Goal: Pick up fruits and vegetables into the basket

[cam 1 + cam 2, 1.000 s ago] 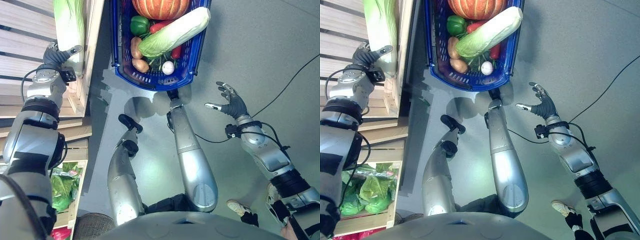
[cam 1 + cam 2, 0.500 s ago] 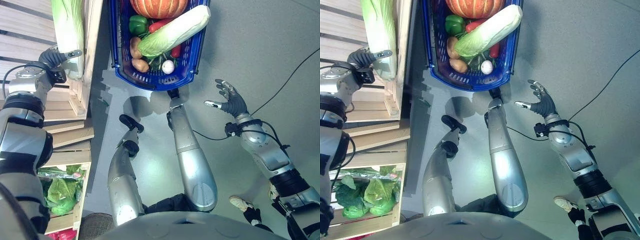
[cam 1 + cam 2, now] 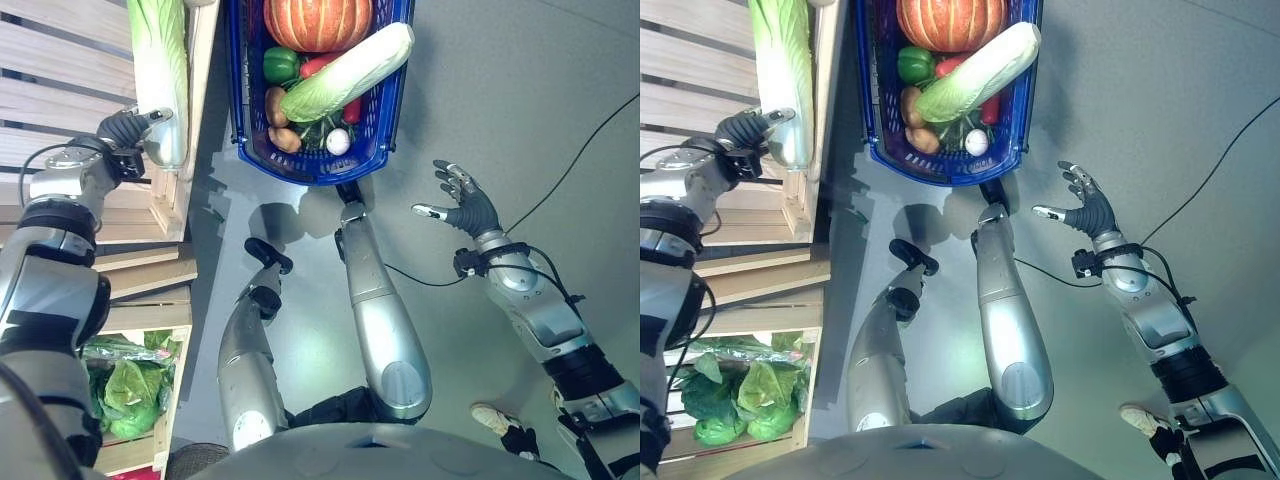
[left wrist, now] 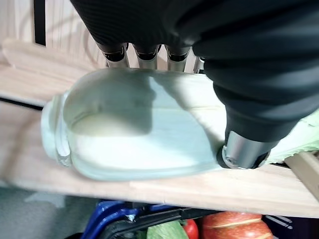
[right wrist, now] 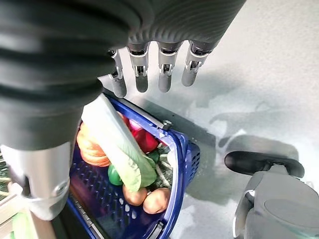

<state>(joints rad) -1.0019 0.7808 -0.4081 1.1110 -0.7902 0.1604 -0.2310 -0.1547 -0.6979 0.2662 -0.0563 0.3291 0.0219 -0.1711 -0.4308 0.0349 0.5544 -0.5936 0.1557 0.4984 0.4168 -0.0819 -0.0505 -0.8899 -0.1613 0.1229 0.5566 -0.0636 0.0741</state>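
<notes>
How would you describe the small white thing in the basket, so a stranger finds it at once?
Find the blue basket on the floor. At its near end, under the long cabbage, sits a small white ball. It alone is white and round.

The floor (image 3: 520, 90) was smooth grey concrete, evenly lit, with soft shadows near its middle. Along one side stood pale wooden slatted shelving (image 3: 60, 60) (plain unpainted boards), and lower down a wooden crate (image 3: 800, 380) held bagged green leaves (image 3: 735, 395).
</notes>
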